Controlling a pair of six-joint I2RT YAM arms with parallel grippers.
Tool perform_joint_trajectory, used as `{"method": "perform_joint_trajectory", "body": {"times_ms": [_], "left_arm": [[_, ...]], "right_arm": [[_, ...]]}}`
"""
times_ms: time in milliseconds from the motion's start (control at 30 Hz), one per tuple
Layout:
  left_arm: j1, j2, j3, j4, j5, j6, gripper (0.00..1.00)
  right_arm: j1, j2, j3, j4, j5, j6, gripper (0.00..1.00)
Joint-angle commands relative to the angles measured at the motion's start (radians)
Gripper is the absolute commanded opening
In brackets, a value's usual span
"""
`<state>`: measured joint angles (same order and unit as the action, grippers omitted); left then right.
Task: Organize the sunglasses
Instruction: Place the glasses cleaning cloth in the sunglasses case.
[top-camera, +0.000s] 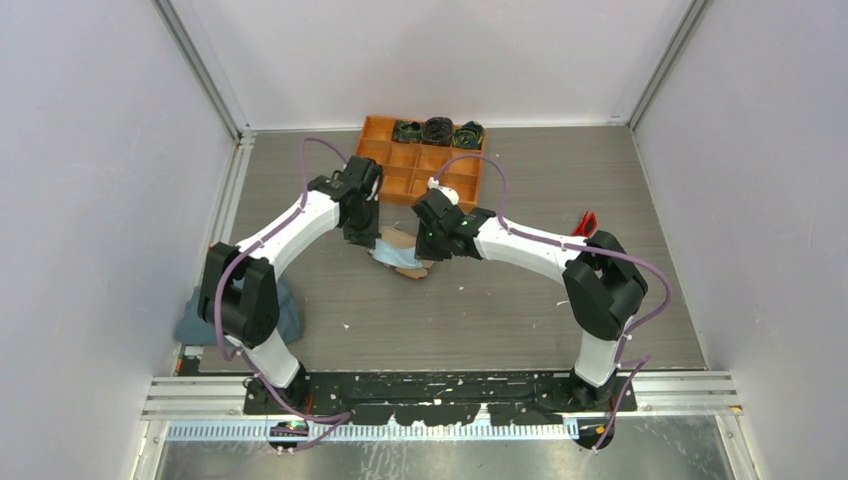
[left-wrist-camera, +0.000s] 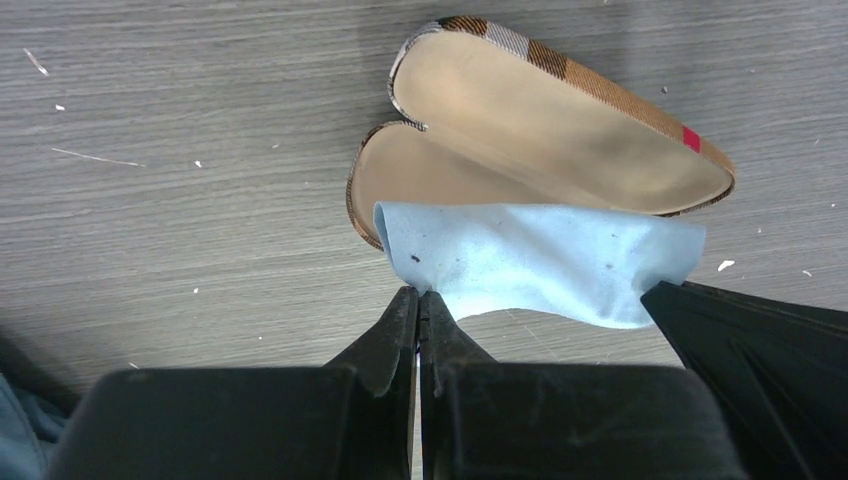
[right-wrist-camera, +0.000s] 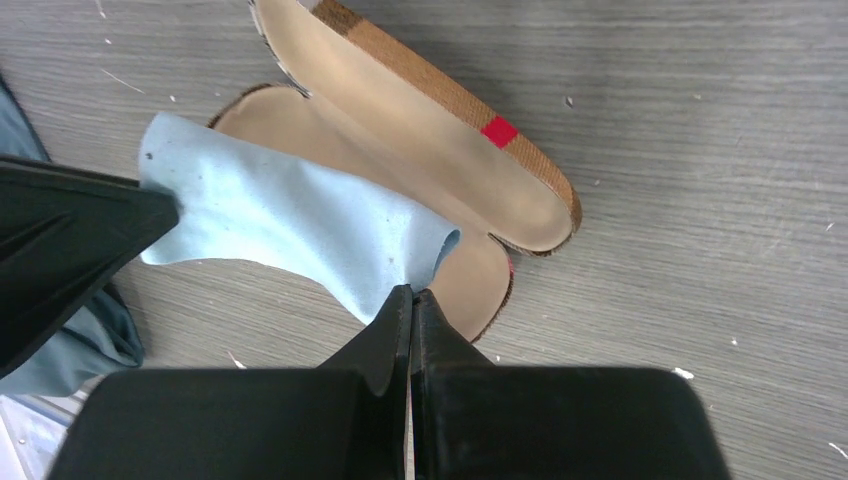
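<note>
Early stage, by the look. Mid-frame in top view: left gripper (left-wrist-camera: 418, 295) fingers pressed together on edge of light blue cloth (left-wrist-camera: 540, 260), right gripper (right-wrist-camera: 411, 292) likewise on opp. corner. Cloth stretched over open plaid case (left-wrist-camera: 560, 130), which looks empty. Sunglasses (top-camera: 586, 222) sit right of centre, well apart from case, not yet stowed. Orange tray (top-camera: 400, 158) at upper centre.

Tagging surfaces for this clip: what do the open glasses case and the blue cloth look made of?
The case: woven plaid fabric outside, shown by the thread texture along its edge; tan matte lining, probably suede-like or felt. The cloth: thin soft fabric, likely microfibre; it drapes and sags between its held corners, matte with no shine.
</note>
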<state>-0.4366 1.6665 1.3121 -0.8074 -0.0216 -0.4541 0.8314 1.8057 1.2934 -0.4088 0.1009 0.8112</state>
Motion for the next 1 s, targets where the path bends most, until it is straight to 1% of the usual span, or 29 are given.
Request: {"method": "perform_joint_trajectory", "body": {"times_ms": [0,400,633,833,967], "left_arm": [[0.021,0.019,0.058,-0.012,0.032,0.032,0.01],[0.059,0.155,0.163,-0.056,0.093,0.08,0.01],[0.067,0.203,0.186,-0.059,0.118,0.093,0.0],[0.072,0.212,0.199,-0.08,0.115,0.103,0.01],[0.072,0.173,0.197,-0.078,0.119,0.103,0.01]], "right_arm": [[0.003,-0.037,0.064,-0.018,0.043,-0.021,0.0],[0.002,-0.013,0.092,-0.017,-0.011,0.017,0.0],[0.001,0.005,0.086,-0.016,-0.013,0.019,0.0],[0.001,0.006,0.073,-0.016,-0.017,0.024,0.0],[0.001,-0.011,0.073,-0.022,-0.011,0.019,0.0]]}}
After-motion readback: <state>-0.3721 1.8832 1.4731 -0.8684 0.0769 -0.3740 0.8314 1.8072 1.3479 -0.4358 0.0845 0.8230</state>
